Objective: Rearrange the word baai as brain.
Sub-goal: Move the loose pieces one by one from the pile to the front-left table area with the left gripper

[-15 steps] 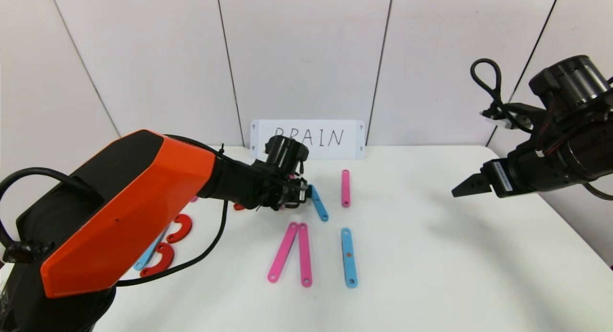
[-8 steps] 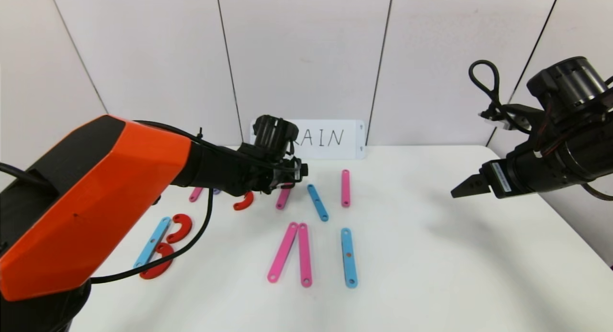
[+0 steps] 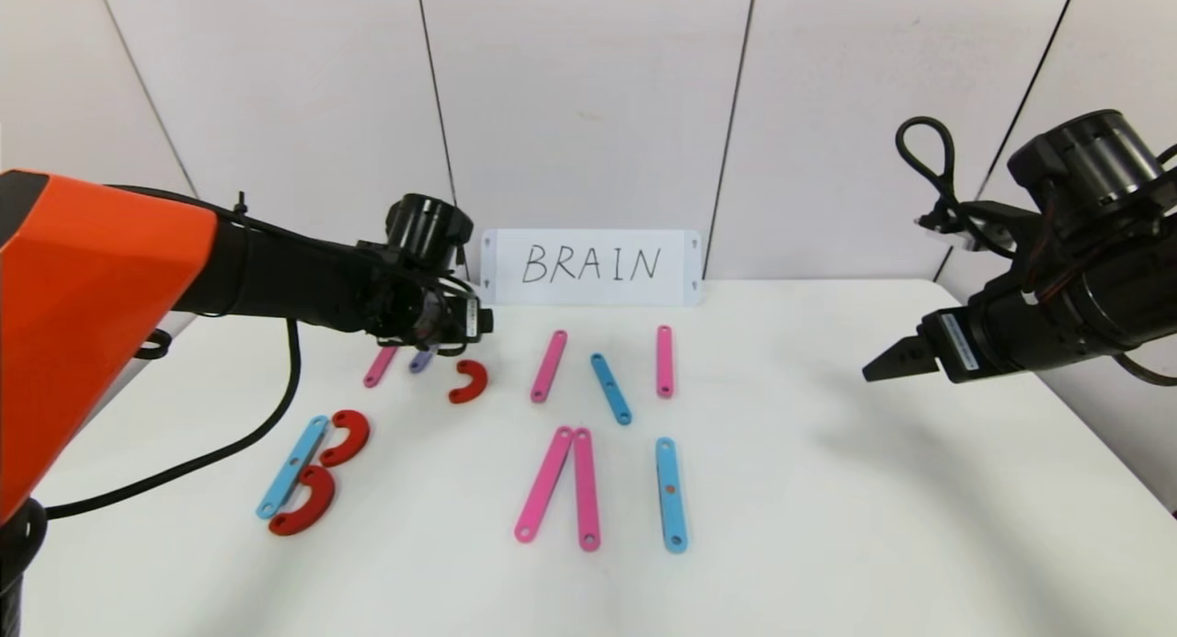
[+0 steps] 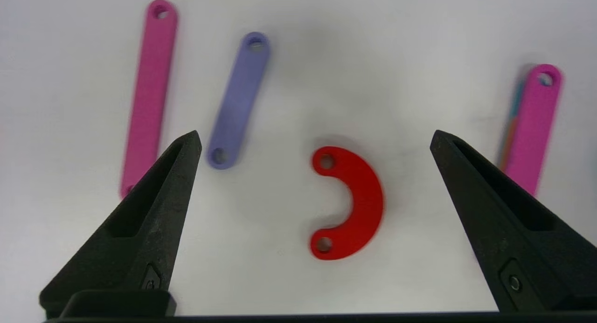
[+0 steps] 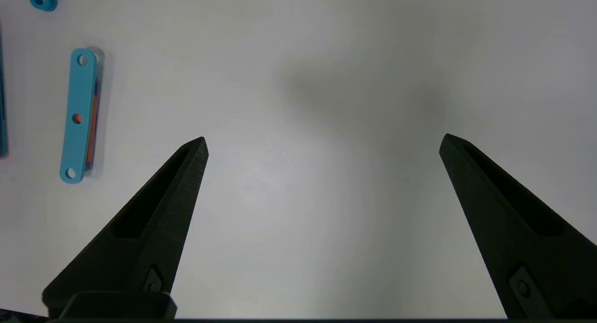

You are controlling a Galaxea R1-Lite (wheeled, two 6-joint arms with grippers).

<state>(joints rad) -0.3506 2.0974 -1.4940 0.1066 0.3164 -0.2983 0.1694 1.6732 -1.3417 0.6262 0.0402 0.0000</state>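
Observation:
Flat holed pieces of the word lie on the white table (image 3: 828, 490). A blue strip (image 3: 292, 466) with two red curves (image 3: 345, 437) (image 3: 303, 501) forms a B at the front left. Farther back lie a pink strip (image 3: 380, 366), a purple strip (image 3: 422, 360) and a lone red curve (image 3: 470, 381) (image 4: 349, 208). My left gripper (image 3: 460, 334) (image 4: 315, 139) hovers open above that curve, which lies between its fingers in the left wrist view, untouched. Two pink strips (image 3: 561, 483) form a narrow wedge at centre. My right gripper (image 3: 874, 369) (image 5: 322, 143) hangs open over bare table at the right.
A pink strip (image 3: 548, 366), a slanted blue strip (image 3: 611, 389) and another pink strip (image 3: 664, 360) lie in the middle row, with a blue strip (image 3: 670, 494) (image 5: 78, 115) in front. The white BRAIN card (image 3: 591, 267) stands against the back wall.
My left arm has swung left and back, from above the middle pink and blue strips to above the lone red curve. The card's lettering is uncovered. The right arm has barely moved.

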